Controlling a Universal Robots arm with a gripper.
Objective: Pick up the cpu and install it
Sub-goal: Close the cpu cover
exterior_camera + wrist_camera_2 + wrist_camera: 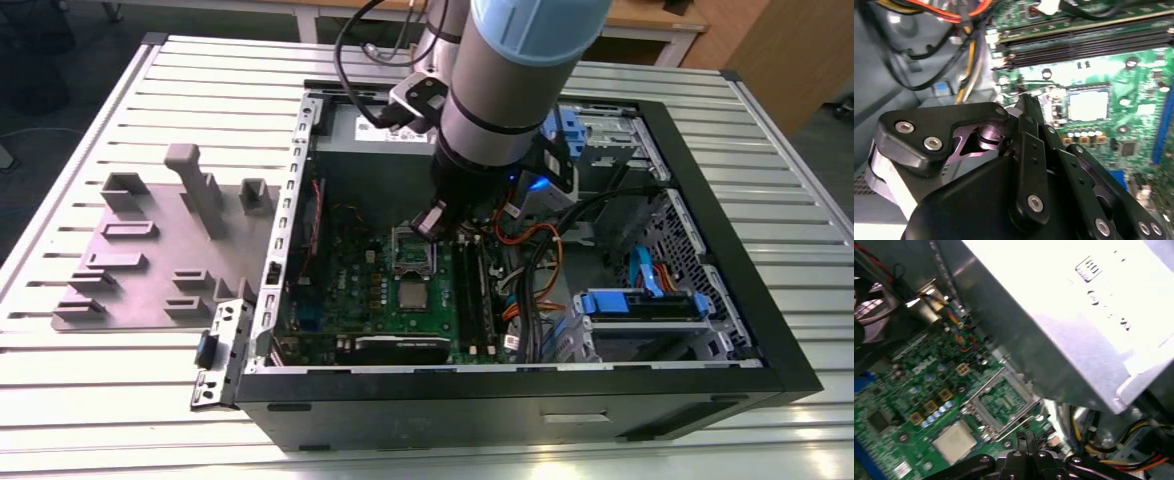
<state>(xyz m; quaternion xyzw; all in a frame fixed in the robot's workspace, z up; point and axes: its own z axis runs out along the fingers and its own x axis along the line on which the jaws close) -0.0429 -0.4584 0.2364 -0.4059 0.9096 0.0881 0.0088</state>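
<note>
Inside the open computer case [534, 405], on the green motherboard [354, 290], the cpu [414, 297] lies flat with its silver lid facing up. In the exterior view it sits in the socket [412, 251], and the socket's metal frame stands open. In both wrist views the cpu [1088, 105] [954, 441] is a pale square with a washed-out face; no marking can be made out on it.

The gripper [430, 220] hangs at about 12 o'clock of the socket. Its black fingers [1026, 107] are drawn together at the tips, well apart from the cpu. In the first wrist view the gripper [1029, 440] points toward the socket's edge; whether it touches the board cannot be told.

A bright metal box [1079, 315] carries stamped signs and a small label that cannot be made out. White print is scattered over the motherboard, too fine to make out.

The arm [514, 90] covers the case's far wall at 12 o'clock, and the gripper's linkage hides much of the board in the second wrist view. Orange and black cables [521, 230] run at 3 o'clock of the socket, past the memory slots [1079, 40]. A grey-purple fixture plate [147, 250] lies at 9 o'clock of the case on the slatted table [120, 410].
</note>
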